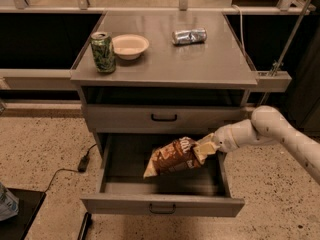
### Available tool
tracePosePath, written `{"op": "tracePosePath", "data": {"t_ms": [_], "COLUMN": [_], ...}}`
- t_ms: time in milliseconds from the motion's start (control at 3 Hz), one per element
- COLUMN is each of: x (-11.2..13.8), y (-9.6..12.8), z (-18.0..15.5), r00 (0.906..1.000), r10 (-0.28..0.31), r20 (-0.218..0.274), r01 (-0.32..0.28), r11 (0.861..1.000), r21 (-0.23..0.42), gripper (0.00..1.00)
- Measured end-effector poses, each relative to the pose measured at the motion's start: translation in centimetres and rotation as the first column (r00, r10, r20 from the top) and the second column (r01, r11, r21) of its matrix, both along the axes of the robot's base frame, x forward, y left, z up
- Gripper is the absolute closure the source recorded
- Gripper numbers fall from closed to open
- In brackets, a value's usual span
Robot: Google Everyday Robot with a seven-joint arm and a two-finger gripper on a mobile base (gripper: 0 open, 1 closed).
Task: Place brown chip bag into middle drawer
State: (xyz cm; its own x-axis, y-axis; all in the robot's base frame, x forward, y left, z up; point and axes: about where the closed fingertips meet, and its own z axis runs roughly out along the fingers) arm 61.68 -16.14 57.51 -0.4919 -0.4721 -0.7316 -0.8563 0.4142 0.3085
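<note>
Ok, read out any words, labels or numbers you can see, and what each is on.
Brown chip bag, held at its end by the gripper over the open middle drawer: white lettering, not legible.
Green can: label not legible.
Crushed silver can: nothing legible.

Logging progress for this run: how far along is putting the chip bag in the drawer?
Done: the middle drawer is pulled open. In hand: the hand grips the brown chip bag by one end, tilted over the drawer's tray. Left: lower it, release, withdraw.
</note>
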Motion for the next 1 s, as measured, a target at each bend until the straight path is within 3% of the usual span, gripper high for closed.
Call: {"op": "tracePosePath", "data": {"t_ms": [333,1000], "x": [0.56,0.45], "y": [-0.57,-0.72], "z": [-3.25,-4.19], "r00": [0.9943,0.9931], "r10": [-0.084,-0.086], "r20": [-0.066,-0.079], "r01": [0.089,0.091], "r11": [0.994,0.994], "r21": [0.070,0.060], "gripper": [1.00,1.00]}}
